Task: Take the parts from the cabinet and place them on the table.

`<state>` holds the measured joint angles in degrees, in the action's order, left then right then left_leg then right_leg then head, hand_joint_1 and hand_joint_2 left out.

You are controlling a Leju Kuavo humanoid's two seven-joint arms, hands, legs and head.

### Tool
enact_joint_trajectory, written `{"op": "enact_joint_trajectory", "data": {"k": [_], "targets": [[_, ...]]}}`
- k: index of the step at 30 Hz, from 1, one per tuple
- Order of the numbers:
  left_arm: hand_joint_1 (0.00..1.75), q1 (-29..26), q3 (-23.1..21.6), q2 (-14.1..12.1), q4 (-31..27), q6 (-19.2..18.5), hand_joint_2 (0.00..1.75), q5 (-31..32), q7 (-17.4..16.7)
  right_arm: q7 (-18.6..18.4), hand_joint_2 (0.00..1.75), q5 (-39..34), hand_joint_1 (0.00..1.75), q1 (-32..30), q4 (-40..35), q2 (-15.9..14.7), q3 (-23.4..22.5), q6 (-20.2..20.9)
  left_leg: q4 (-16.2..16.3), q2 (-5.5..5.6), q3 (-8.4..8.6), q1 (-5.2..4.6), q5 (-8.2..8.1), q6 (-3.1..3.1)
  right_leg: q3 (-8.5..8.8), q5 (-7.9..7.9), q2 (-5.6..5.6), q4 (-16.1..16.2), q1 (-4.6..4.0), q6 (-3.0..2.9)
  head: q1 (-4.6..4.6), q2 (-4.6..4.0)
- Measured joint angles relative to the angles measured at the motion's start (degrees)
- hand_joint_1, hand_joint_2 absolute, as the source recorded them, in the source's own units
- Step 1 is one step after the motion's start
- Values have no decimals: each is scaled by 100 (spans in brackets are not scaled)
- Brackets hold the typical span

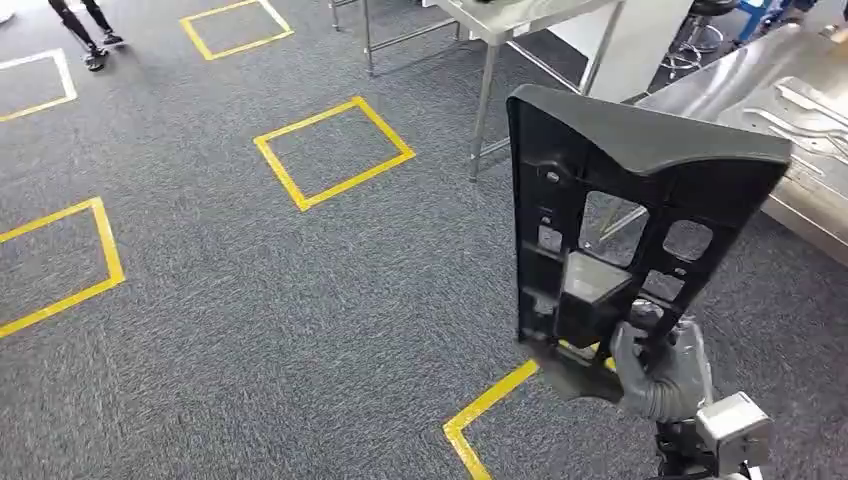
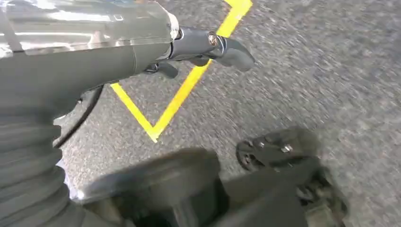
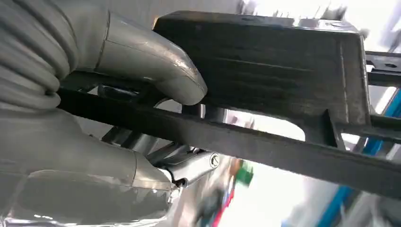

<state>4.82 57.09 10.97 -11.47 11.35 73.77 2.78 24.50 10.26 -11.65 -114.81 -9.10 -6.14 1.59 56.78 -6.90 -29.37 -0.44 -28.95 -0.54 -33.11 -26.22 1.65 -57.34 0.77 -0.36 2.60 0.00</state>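
My right hand (image 1: 660, 375) grips the lower edge of a large black plastic part (image 1: 620, 170) with several cut-out windows and holds it upright above the carpet. In the right wrist view the thumb (image 3: 156, 71) presses on the black part (image 3: 274, 66), and the fingers wrap under one of its ribs. A shiny steel table (image 1: 740, 85) with flat metal pieces lying on it stands at the far right, just beyond the part. My left hand (image 2: 142, 42) hangs over the floor with its fingers (image 2: 229, 49) stretched out and nothing in them.
Yellow tape squares (image 1: 335, 150) mark the grey carpet. A second metal table (image 1: 520, 20) on thin legs stands straight ahead, with a stool (image 1: 700, 30) behind it. A person's feet (image 1: 90, 45) are at the far left.
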Motion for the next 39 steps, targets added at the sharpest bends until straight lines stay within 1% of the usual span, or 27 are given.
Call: {"op": "enact_joint_trajectory", "data": {"k": [1, 2, 4, 5, 6, 8, 9, 10, 11, 12, 14, 15, 16, 17, 18, 20, 21, 22, 24, 25, 26, 30, 32, 35, 36, 37, 39], "targets": [[0, 7, 0, 2, 0, 0, 175, 0, 48, -2, 175, 131, 175, 25, 0, 59, -46, -184, 175, 319, -30, 32, -125, -31, 10, 2, -53, 11, -4, -31, 0, 0], [0, 5, 0, 2, 0, -9, 175, 2, 74, -26, 175, 243, 175, 80, 9, 101, -90, -346, 530, 484, -190, 46, -341, -34, 4, 7, -108, 10, -8, -61, 2, 0], [0, 6, 7, 2, 0, -11, 175, -9, 155, -24, 175, 464, 175, 126, 15, 175, -151, -645, 1451, 606, -627, 55, -753, -54, -6, 12, -244, 8, -24, -91, 2, 0], [0, 33, 7, 6, 0, -9, 175, -11, 184, -18, 175, 572, 175, 130, 18, 217, -188, -802, 1787, 626, -790, 55, -833, -58, -4, 12, -320, 1, -33, -93, 2, 0], [0, 39, 7, 17, 0, -9, 175, -17, 223, 0, 175, 677, 175, 130, 17, 283, -228, -996, 1826, 630, -830, 55, -742, -48, 3, 10, -407, -4, -39, -94, 2, 0], [0, 37, 18, 20, 0, 0, 175, -37, 271, 28, 175, 764, 175, 147, 20, 372, -350, -1333, 1160, 669, -571, 55, -257, -6, 23, 6, -574, -14, -43, -88, 2, 0], [0, 22, 20, 22, 0, 0, 175, -37, 284, 39, 175, 799, 175, 173, 20, 418, -411, -1490, 600, 783, -345, 56, 53, 23, 28, -1, -654, -22, -41, -77, 2, 0], [0, 6, 22, 24, 0, 4, 175, -37, 284, 48, 175, 852, 175, 212, 33, 451, -444, -1622, 194, 1110, -207, 64, 173, 51, 8, -4, -715, -32, -27, -67, 0, 0], [0, -7, 24, 39, 0, 9, 175, -37, 282, 65, 175, 891, 175, 289, 64, 477, -481, -1748, 84, 1266, -176, 98, 140, 61, -38, 8, -798, -74, -58, -27, 2, 0], [0, -4, 24, 50, 0, 13, 175, -37, 278, 76, 175, 915, 175, 349, 101, 510, -521, -1837, 78, 1200, -167, 83, 117, 51, -88, 31, -871, -66, -9, 15, 2, 0], [0, 12, 26, 70, 0, 26, 175, -39, 267, 72, 175, 908, 175, 351, 142, 529, -597, -1920, 68, 1107, -157, 49, 128, 103, -113, 67, -1003, -24, 32, 107, 0, 0], [0, 16, 24, 96, 0, 28, 175, -33, 245, 68, 175, 882, 175, 357, 153, 532, -639, -1944, -23, 1033, -136, 104, 177, 155, -113, 76, -1078, -19, -19, 158, 2, 0], [0, 30, 26, 98, 0, 35, 175, -28, 225, 61, 175, 842, 175, 341, 166, 543, -671, -1977, -86, 946, -98, 101, 210, 191, -145, 4, -795, -108, -20, 151, 0, 0], [0, 30, 24, 103, 0, 41, 175, -17, 205, 42, 175, 786, 175, 385, 177, 547, -706, -2010, -110, 870, -87, 103, 219, 226, -287, -196, -467, -385, -33, 162, 0, 0], [0, 13, 26, 103, 0, 41, 175, -15, 177, 30, 175, 737, 175, 424, 195, 551, -717, -2008, -111, 780, -90, 94, 217, 230, -507, -419, -311, -818, -20, 196, -2, 0], [0, -18, 26, 100, 0, 44, 175, -15, 127, -11, 175, 625, 175, 408, 241, 569, -719, -1954, -104, 603, -92, 73, 194, 237, -925, -718, -218, -1637, 25, 243, 0, 0], [0, -14, 26, 100, 0, 44, 175, -11, 107, -29, 175, 552, 175, 394, 260, 569, -722, -1878, -99, 522, -90, 73, 183, 226, -991, -685, -205, -1756, 44, 264, 0, 0], [0, -10, 26, 98, 0, 44, 175, -4, 87, -48, 175, 482, 175, 380, 273, 569, -722, -1802, -94, 456, -81, 74, 169, 213, -916, -538, -189, -1603, 62, 283, 0, 0], [0, -8, 26, 98, 0, 41, 175, 2, 72, -77, 175, 305, 175, 356, 278, 571, -719, -1561, -64, 315, -45, 86, 118, 171, -342, -22, -59, -558, 91, 306, 0, 0], [0, -8, 26, 98, 0, 41, 175, 0, 66, -77, 175, 192, 175, 350, 278, 569, -719, -1373, -34, 259, -21, 84, 81, 129, -65, 62, 141, -35, 88, 304, 0, 0], [0, 0, 26, 85, 0, 41, 175, -2, 61, -62, 175, 87, 175, 338, 289, 573, -708, -1177, -35, 227, -20, 33, 55, 91, -61, 24, 264, -64, 36, 242, 0, 0], [0, 10, 26, 85, 0, 30, 175, -7, 92, 103, 175, -511, 175, 317, 289, 437, -544, 107, -46, 31, 73, 44, -6, -46, -88, 27, -13, -42, 32, 98, 2, 0], [0, 23, 26, 81, 0, 26, 175, 4, 136, 170, 175, -701, 175, 323, 284, 396, -457, 605, 286, 448, -52, 87, -258, -97, -61, 36, -102, -19, 55, 28, 2, 0], [0, 18, 28, 79, 0, 22, 175, -13, 188, 214, 175, -838, 175, 286, 258, 344, -328, 1036, 1690, 613, -741, 93, -871, -105, -70, 36, -263, -22, 15, -28, 2, 0], [0, 47, 28, 79, 0, 22, 175, -9, 188, 223, 175, -849, 175, 259, 254, 337, -313, 1114, 1909, 622, -865, 94, -874, -94, -63, 33, -329, -22, 0, -32, 2, 0], [0, 52, 28, 79, 0, 24, 175, -4, 186, 251, 175, -843, 175, 251, 249, 335, -291, 1213, 1809, 628, -841, 93, -714, -72, -51, 33, -409, -24, -10, -33, 2, 0], [0, 39, 28, 76, 0, 26, 175, 2, 179, 308, 175, -823, 175, 240, 214, 335, -227, 1350, 990, 707, -494, 90, -183, -2, -22, 32, -591, -25, -20, -31, 2, 0]]}}
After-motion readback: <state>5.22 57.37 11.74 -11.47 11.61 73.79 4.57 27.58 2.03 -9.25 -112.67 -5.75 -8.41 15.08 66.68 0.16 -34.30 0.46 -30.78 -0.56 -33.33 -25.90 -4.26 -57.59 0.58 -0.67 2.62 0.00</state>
